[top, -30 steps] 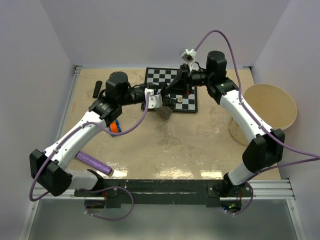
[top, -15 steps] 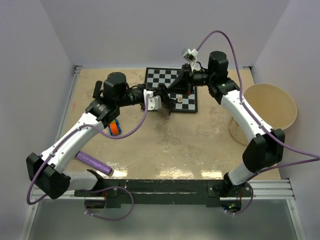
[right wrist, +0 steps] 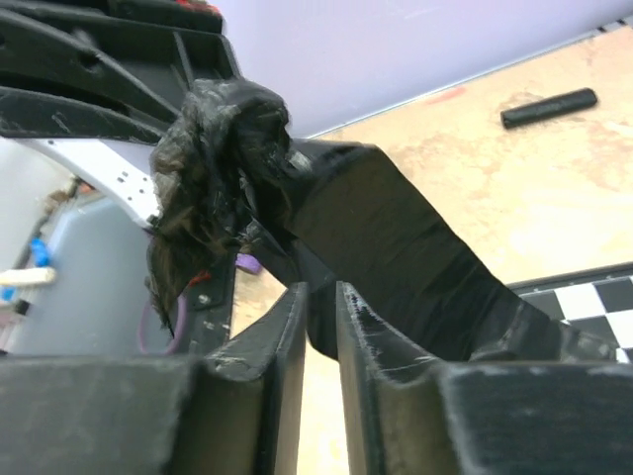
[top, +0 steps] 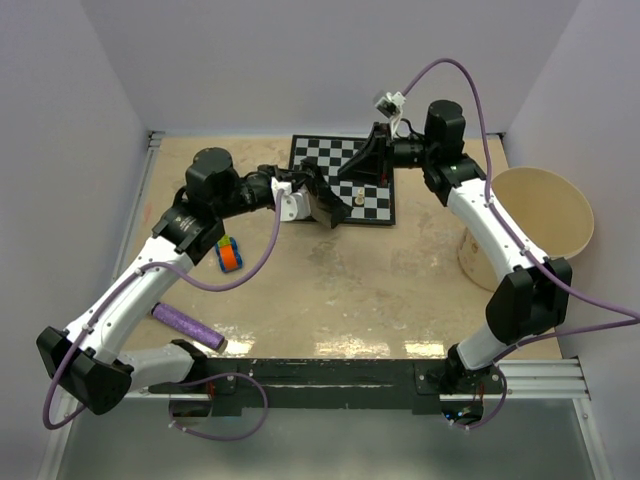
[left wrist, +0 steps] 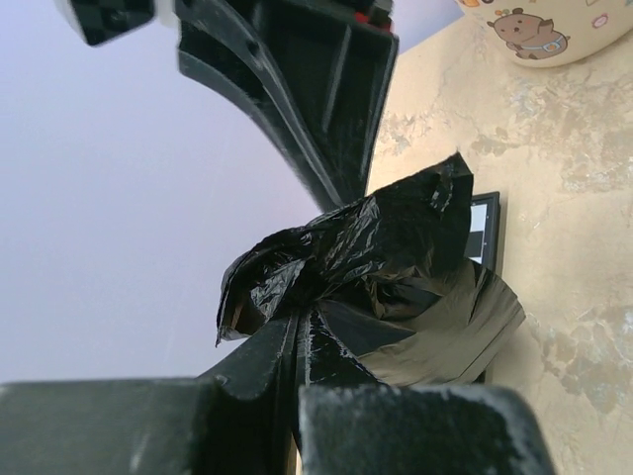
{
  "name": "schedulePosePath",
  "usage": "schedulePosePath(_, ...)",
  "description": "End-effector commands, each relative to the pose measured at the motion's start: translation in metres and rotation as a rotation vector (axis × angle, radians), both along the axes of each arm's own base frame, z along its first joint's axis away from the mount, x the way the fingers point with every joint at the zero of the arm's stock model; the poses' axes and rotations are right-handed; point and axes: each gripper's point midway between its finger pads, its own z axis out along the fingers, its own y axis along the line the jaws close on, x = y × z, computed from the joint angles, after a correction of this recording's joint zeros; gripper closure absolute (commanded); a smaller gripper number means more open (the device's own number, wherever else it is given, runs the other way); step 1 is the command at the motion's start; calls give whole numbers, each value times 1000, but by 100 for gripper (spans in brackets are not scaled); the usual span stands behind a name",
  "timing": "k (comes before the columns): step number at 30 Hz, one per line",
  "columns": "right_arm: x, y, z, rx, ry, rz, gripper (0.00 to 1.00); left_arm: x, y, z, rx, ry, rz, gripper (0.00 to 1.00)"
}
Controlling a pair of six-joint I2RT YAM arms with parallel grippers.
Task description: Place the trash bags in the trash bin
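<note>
Trash bag [top: 325, 200] held above surface [top: 380, 290] near chessboard [top: 325, 152], well apart from trash bin [top: 478, 262]. Only left fingers [left wrist: 247, 371] pinch it. We fear pull tears film or slips grip.

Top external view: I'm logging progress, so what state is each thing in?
left gripper: fingers shut on the trash bag.
right gripper: fingers slightly open near the trash bag.
trash bag: unrolled, crumpled, held up by the left gripper.
black roll: rolled up, lying on the table.
trash bin: upright, open, nothing visible inside.
</note>
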Motion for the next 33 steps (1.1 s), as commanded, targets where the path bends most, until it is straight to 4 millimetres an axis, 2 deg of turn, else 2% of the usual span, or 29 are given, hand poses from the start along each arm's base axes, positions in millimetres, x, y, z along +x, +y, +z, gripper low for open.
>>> schedulePosePath(1,-18,2,44,82,-33,66,65,-8,1,-1,22,-38,-33,100)
schedulePosePath(5,-25,9,47,88,-11,120,48,-6,1,-9,32,-44,-36,100)
schedulePosePath(7,-29,15,46,90,6,143,42,-5,-1,-6,25,-40,-40,100)
schedulePosePath(13,-31,31,44,95,13,164,44,-3,-8,-2,6,-18,-39,100)
schedulePosePath(18,-19,37,42,108,22,111,57,-7,-10,0,9,-13,-53,100)
schedulePosePath(21,-14,39,40,108,26,91,69,-7,-10,1,11,-17,-54,100)
schedulePosePath(23,-13,39,39,107,28,88,83,-7,-10,1,12,-14,-52,100)
schedulePosePath(26,-12,37,37,102,24,84,99,-5,-8,0,18,-17,-37,100)
schedulePosePath(29,-7,32,36,93,11,57,100,-1,-3,-1,27,-26,0,100)
schedulePosePath(33,13,18,33,55,-27,-76,100,3,7,1,24,-55,56,100)
